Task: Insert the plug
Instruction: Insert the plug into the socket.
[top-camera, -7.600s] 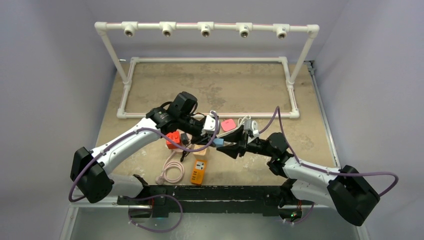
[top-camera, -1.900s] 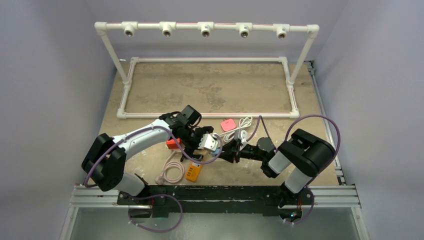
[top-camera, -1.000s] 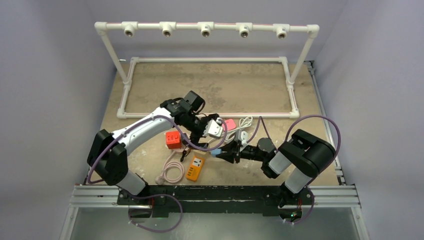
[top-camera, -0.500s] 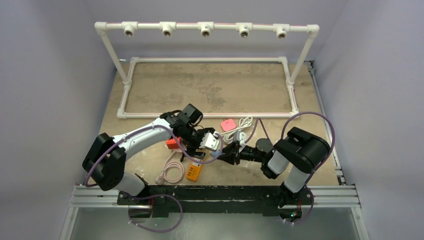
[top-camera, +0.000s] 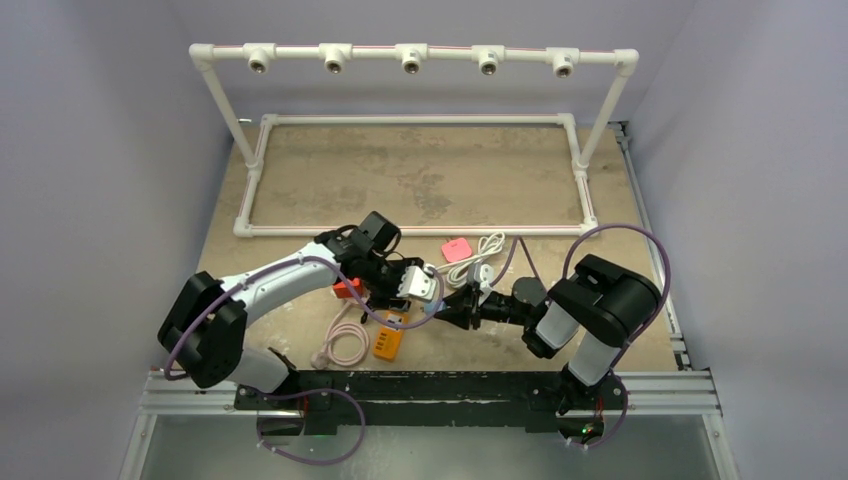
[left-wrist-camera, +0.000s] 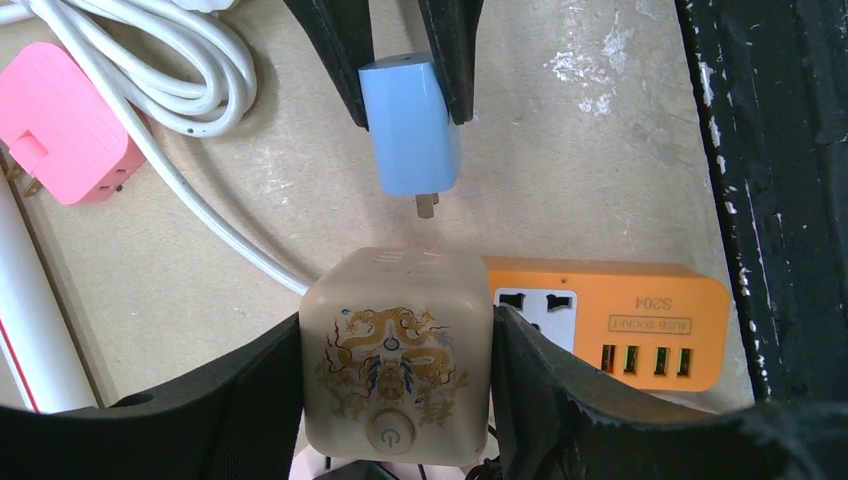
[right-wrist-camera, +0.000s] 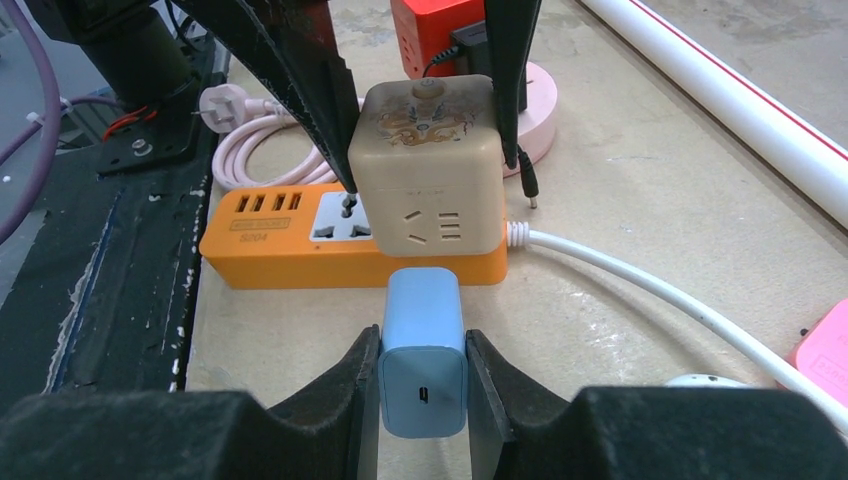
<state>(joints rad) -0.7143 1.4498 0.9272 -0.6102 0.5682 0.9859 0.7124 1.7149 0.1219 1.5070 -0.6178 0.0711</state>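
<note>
My left gripper (left-wrist-camera: 396, 360) is shut on a beige cube socket (left-wrist-camera: 397, 352) with a dragon print and a power button; it shows in the right wrist view (right-wrist-camera: 428, 160), held above the table. My right gripper (right-wrist-camera: 423, 370) is shut on a light blue plug (right-wrist-camera: 423, 348). In the left wrist view the blue plug (left-wrist-camera: 410, 125) points its metal prongs at the cube's near face, a short gap away. In the top view the plug (top-camera: 437, 307) sits just right of my left gripper, at the tip of my right gripper (top-camera: 447, 305).
An orange power strip (right-wrist-camera: 300, 235) lies under the cube, also in the top view (top-camera: 388, 340). A red cube socket (top-camera: 346, 288), a pink coiled cable (top-camera: 343, 345), a pink adapter (top-camera: 456, 248) and white cable (top-camera: 485, 250) lie around. A white pipe frame (top-camera: 420, 228) stands behind.
Over the last second my left gripper came down and closed on the beige cube. My right gripper with the plug shifted slightly; plug and cube now sit close together.
</note>
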